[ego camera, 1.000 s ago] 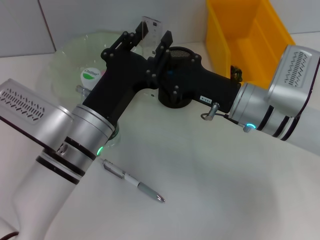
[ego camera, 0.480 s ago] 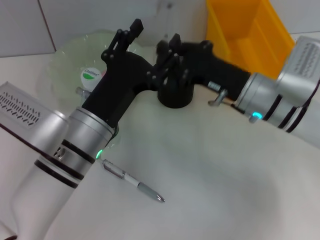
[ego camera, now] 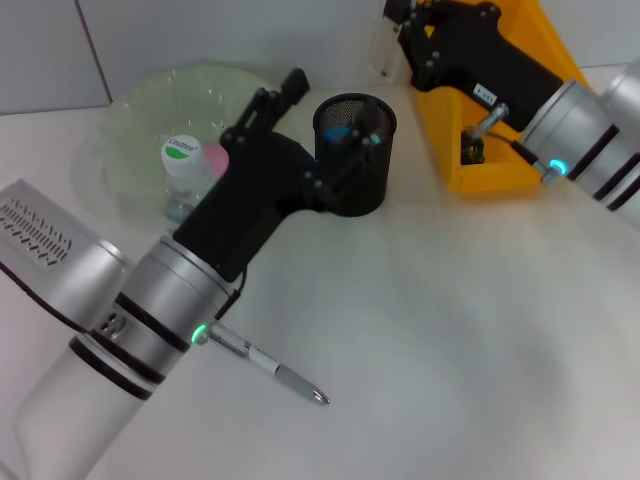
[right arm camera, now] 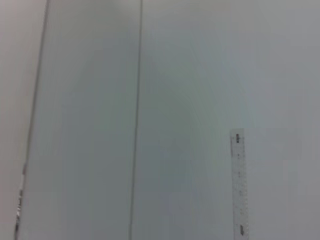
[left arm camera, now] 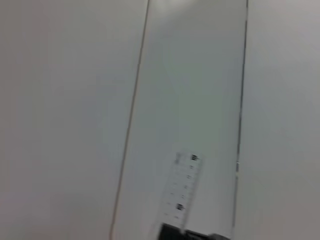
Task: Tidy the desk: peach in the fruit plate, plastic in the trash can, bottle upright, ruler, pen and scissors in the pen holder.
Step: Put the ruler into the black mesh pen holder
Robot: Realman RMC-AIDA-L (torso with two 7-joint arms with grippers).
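— Where is the ruler?

— Up in the air at the back of the table (ego camera: 450,330), in the right gripper (ego camera: 398,18), beside the far end of the yellow bin (ego camera: 520,90). The ruler (ego camera: 382,50) is a clear, narrow plastic strip, so see-through that the wall behind shows through it. It stands close to upright.

— Can you read anything on it?

— In the right wrist view the ruler (right arm camera: 239,185) shows fine tick marks along its length and a small dark mark near its free end. The left wrist view shows the ruler (left arm camera: 184,192) from farther off, with a dark part of a gripper at its base.

— And the fingers?

— The right gripper's fingers are clamped on the ruler. The left gripper (ego camera: 330,115) is just in front of the black mesh pen holder (ego camera: 355,195); its fingers are spread apart, one pointing up beside the holder's rim, the other high above the table, with nothing between them.

— What is inside the holder?

— Something blue (ego camera: 338,133); I cannot tell what it is.

— The rest?

— A silver pen (ego camera: 265,365) lies flat on the table near the left arm. A clear bottle (ego camera: 183,165) with a green and white cap stands in front of the pale green plate (ego camera: 130,110), cap facing up, and a pink peach (ego camera: 216,156) rests just beside it.
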